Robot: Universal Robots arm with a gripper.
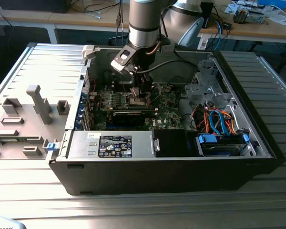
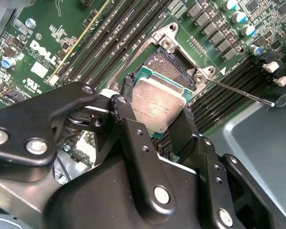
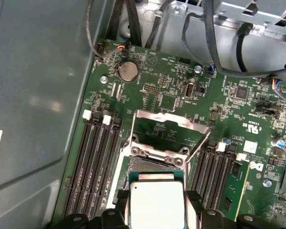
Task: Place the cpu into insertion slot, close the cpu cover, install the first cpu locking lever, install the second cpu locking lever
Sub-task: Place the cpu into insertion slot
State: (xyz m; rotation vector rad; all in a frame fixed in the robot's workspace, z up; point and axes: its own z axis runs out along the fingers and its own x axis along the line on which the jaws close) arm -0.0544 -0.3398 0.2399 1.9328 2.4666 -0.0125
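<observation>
surface (image 1: 19,71): ribbed grey metal at the exterior view's left, carrying grey fixture blocks (image 1: 38,102) well apart from the work.
computer case (image 1: 162,157): lying open on the surface, board facing up, power supply (image 1: 114,143) along the near wall.
memory slots (image 3: 97,162): dark parallel rows just beside the socket (image 3: 150,167).
end effector (image 1: 142,98): down inside the case over the middle of the board, clenched on the cpu (image 2: 157,102), with a black finger (image 2: 121,112) on each of two opposite edges.
cpu: silver-grey top facing up, held roughly level over the near part of the socket. Judged not yet seated; contact with the socket impossible to tell.
cpu cover (image 3: 171,117): standing open, tilted up beyond the socket, window frame clear of the chip's path.
locking lever (image 2: 238,90): thin rod, probably one of the two, sticking out free beside the socket, unlatched.
step in hand: placing the cpu, judged close to the end of the approach.
doing it well: chip flat, edges squared to the socket frame, centred over the contacts rather than over the near rim. Slow, straight descent with no sideways sliding, since the contacts look fine and easily bent. Grip eased only with the chip lying flat in the recess.
drive bay (image 1: 221,143): blue-trimmed, at the exterior view's right, with orange and blue cables (image 1: 214,117), well apart from the socket.
</observation>
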